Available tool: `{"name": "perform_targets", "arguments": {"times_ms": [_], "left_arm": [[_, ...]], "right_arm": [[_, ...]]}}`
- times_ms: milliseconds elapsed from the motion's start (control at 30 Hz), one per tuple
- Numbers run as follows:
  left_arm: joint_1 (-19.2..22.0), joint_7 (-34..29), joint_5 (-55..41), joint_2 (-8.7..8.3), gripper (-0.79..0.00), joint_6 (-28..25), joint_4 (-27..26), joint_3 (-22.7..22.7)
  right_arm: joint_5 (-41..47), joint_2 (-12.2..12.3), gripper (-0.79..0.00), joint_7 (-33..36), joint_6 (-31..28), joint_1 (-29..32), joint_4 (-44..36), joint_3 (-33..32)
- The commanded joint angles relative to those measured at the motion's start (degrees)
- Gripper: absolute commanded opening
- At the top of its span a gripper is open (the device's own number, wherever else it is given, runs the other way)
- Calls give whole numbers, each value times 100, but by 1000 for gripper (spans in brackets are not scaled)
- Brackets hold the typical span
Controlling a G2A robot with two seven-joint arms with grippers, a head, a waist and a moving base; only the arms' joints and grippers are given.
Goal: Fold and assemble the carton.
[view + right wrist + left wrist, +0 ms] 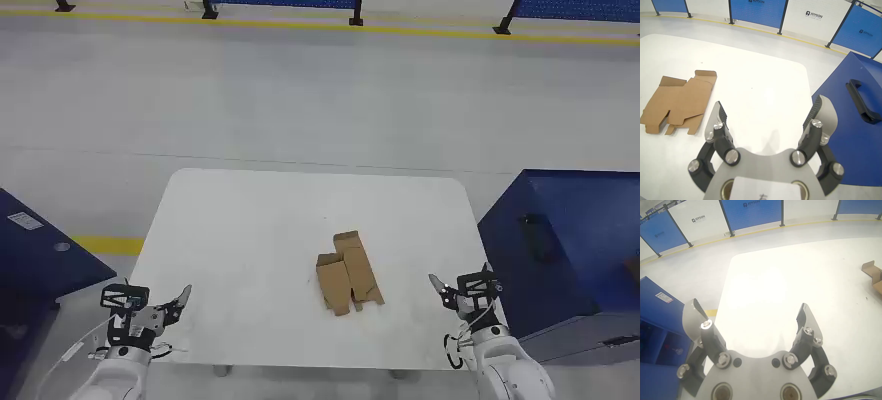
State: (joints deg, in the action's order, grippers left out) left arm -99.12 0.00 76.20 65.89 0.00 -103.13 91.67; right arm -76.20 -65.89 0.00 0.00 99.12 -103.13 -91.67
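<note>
Carton (348,273) lies flat, right of centre on the table (250,230). Left gripper (148,298) sits lower left and right gripper (462,284) lower right, both spread wide and empty. Probably best to approach low, pin one panel and lift along a crease.

Right gripper (768,99) hangs over the white table (753,66) near its right edge, fingers (720,113) spread wide, nothing between them. Flattened brown carton (679,100) lies flat on the table, left of the gripper and apart from it; its end flaps are unfolded. Blue container (848,132) stands just right of the table, with a black handle (861,100) on its side facing the table. Far side: yellow floor line (753,28), then blue and white partition panels (757,13).
</note>
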Motion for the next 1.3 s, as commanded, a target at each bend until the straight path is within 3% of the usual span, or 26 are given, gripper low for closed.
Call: {"name": "perform_targets", "arguments": {"times_ms": [0, 1100, 1267], "left_arm": [[0, 0, 0, 0, -1, 0, 0, 0], [-5, -33, -31, 2, 0, -10, 9, -13], [340, -834, -1391, 125, 0, -200, -649, -741]], "right_arm": [[0, 0, 0, 0, 0, 0, 0, 0], [0, 0, 0, 0, 0, 0, 0, 0], [0, 0, 0, 0, 0, 0, 0, 0]]}}
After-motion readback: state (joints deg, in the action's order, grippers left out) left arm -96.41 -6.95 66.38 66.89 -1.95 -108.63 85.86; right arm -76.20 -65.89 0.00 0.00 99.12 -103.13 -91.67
